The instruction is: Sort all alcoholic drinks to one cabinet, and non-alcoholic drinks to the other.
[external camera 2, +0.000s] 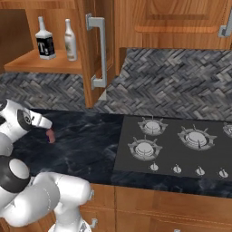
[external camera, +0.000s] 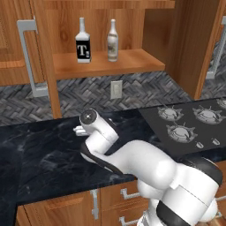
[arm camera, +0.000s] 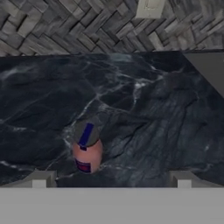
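Two alcoholic drinks stand upright side by side on the open cabinet's shelf [external camera: 132, 62]: a square clear bottle [external camera: 83, 44] [external camera 2: 45, 41] with a white cap and a black "T" label, and a slim cream-white bottle [external camera: 113, 42] [external camera 2: 70, 41]. One non-alcoholic drink, a short pink bottle [arm camera: 87, 153] [external camera 2: 51, 135] with a dark cap, stands on the black marble counter [arm camera: 144, 109]. My gripper [arm camera: 111, 181] hovers open just above and behind it. The bottle lies ahead of the fingers, nearer the left fingertip [arm camera: 39, 179], and nothing is held.
A gas cooktop [external camera: 190, 123] [external camera 2: 172, 145] fills the counter's right part. The open cabinet door [external camera: 44, 53] with its long metal handle [external camera 2: 97, 50] hangs beside the shelf. A wall outlet [external camera: 116, 89] sits on the herringbone backsplash. Closed cabinets are at the upper right [external camera 2: 172, 22].
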You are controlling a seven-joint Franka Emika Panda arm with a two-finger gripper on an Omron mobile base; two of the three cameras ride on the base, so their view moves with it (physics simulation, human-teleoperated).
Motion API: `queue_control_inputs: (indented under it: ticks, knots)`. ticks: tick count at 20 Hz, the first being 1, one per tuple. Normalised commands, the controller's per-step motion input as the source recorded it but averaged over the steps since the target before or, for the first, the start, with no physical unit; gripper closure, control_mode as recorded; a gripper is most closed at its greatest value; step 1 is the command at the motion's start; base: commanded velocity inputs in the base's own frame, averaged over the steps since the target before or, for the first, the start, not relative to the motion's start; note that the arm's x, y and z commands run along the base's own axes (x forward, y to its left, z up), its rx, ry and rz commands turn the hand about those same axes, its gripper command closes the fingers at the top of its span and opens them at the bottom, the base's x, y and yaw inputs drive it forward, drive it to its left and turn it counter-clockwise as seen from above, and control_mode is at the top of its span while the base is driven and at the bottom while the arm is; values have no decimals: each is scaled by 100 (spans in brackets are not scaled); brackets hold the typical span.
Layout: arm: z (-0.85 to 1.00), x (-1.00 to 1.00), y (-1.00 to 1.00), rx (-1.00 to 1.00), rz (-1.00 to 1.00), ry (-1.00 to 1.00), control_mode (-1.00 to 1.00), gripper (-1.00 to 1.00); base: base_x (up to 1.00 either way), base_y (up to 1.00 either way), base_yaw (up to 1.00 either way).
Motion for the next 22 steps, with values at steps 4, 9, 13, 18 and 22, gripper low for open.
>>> queue_control_inputs:
  ticks: [4, 9, 13, 18, 22]
  knots:
    - [-21, 37, 7, 0, 0, 6, -100, -100, 0, 0, 0]
    - [-27, 27, 5, 0, 0, 4, -100, -100, 0, 0, 0]
    - [-38, 20, 5, 0, 0, 2, -100, -100, 0, 0, 0]
    - [-27, 18, 1, 0, 0, 1, -100, -100, 0, 0, 0]
    - [-24, 11, 0, 0, 0, 0, -100, -100, 0, 0, 0]
